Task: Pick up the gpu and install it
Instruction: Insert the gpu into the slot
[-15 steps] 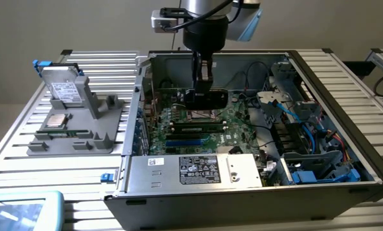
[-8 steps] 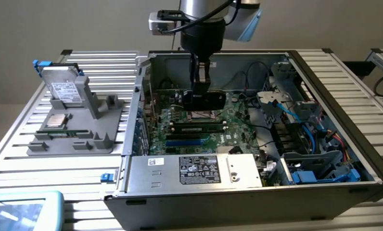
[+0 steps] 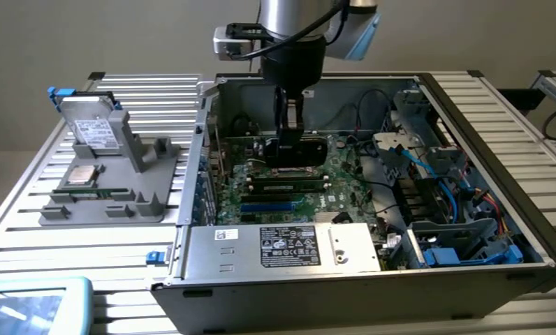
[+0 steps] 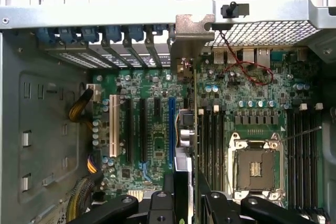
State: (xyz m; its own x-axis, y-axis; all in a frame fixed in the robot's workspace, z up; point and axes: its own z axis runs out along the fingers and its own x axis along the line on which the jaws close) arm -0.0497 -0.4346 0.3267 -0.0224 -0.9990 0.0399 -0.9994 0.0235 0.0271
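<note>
Gpu [image 4: 189,38], upright, clamped in the gripper [image 4: 184,195], upper centre of the exterior view, inside the open computer case [image 3: 353,293] just over the motherboard [image 3: 259,202]; step judged: installing; seating calls for its lower edge squared over the blue slot [image 4: 171,129].
</note>
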